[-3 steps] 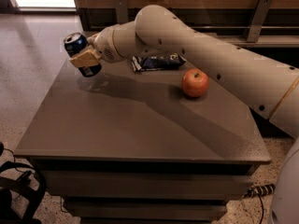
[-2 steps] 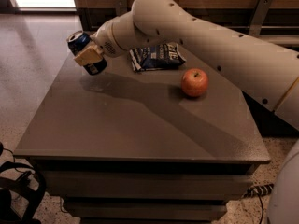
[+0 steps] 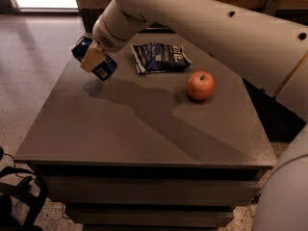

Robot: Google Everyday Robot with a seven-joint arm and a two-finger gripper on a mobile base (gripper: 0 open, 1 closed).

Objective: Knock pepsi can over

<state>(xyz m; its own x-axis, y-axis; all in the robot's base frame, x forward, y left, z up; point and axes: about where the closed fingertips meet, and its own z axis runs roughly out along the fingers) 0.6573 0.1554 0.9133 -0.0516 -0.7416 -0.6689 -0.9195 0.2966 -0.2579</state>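
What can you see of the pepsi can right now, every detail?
The pepsi can is a small dark blue cylinder that looks like metal, with a white label patch near its lower end. It is tilted, its top leaning left and away, above the far left part of the table. The gripper is clamped around its middle, with one tan finger across the front. The can seems to hang clear of the tabletop, with its shadow beneath.

The white arm [image 3: 207,25] is reaching in from the right and sloping up to the left, its rounded wrist [image 3: 115,28] bending toward the far left part of the table [image 3: 120,134]. The gripper [image 3: 94,61] is hanging just below that wrist, above the tabletop. Its tan fingers [image 3: 91,58] are clasping the tilted pepsi can [image 3: 106,71] and holding it clear of the surface.
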